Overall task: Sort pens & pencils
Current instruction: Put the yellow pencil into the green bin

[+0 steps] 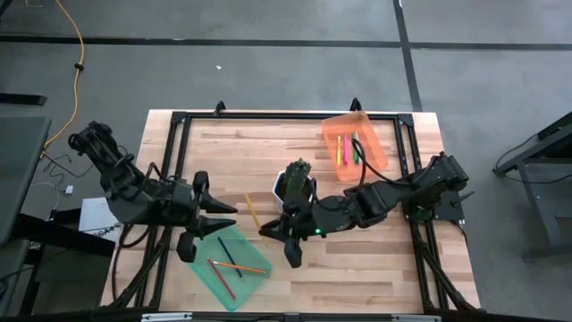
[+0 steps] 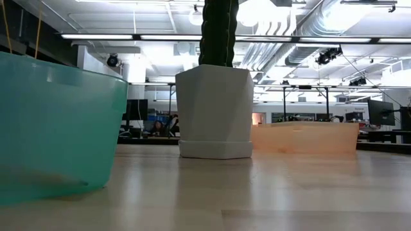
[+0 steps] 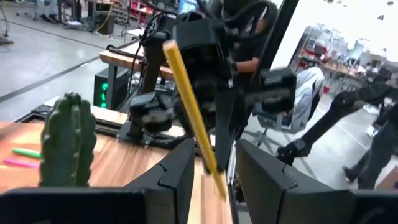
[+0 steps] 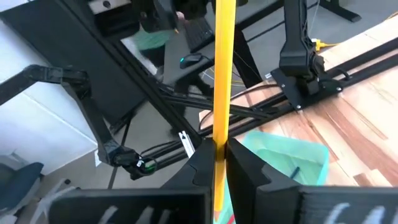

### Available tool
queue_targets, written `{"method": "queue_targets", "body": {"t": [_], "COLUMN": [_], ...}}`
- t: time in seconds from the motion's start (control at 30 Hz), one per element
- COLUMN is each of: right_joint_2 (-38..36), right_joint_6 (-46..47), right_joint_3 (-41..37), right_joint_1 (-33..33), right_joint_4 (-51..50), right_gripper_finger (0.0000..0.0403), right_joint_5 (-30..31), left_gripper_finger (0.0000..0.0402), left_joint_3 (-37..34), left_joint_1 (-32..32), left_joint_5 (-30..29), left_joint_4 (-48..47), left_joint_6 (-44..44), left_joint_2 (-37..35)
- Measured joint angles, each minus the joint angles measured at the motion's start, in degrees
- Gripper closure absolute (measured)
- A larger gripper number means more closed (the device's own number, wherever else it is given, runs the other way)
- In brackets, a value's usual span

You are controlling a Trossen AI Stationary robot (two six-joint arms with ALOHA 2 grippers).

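cactus (image 2: 218,29) | top cropped (low view) | teal bin (image 2: 51,128) | left side cut

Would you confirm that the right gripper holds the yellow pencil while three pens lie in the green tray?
Not quite: the pens lie in the orange tray, as the high view shows. The right gripper does hold the yellow pencil.

L hand (image 1: 217,220) fingers apart, arm high over table; R hand (image 1: 273,234) clamped shut, arm stretched toward centre.

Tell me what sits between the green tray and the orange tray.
High view: the cactus pot and the right gripper clamping a yellow-orange pencil.
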Motion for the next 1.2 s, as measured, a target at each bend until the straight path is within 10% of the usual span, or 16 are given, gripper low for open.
{"method": "queue_targets", "body": {"t": [0.83,1.2], "right_joint_2": [0.02,0.03], "right_joint_6": [-1.42,-2.0], "right_joint_3": [0.0,0.0], "right_joint_1": [0.02,0.02], "right_joint_4": [0.31,0.35], "right_gripper_finger": [0.0392,0.0392], "right_joint_5": [-2.31,-2.33], "left_gripper_finger": [0.0296,0.0391], "left_joint_3": [-0.02,-0.02], "left_joint_1": [7.57,7.54], "left_joint_5": [10.24,10.83], "left_joint_4": [7.71,7.88], "left_joint_6": [1.89,1.85], "left_joint_2": [3.74,3.71]}}
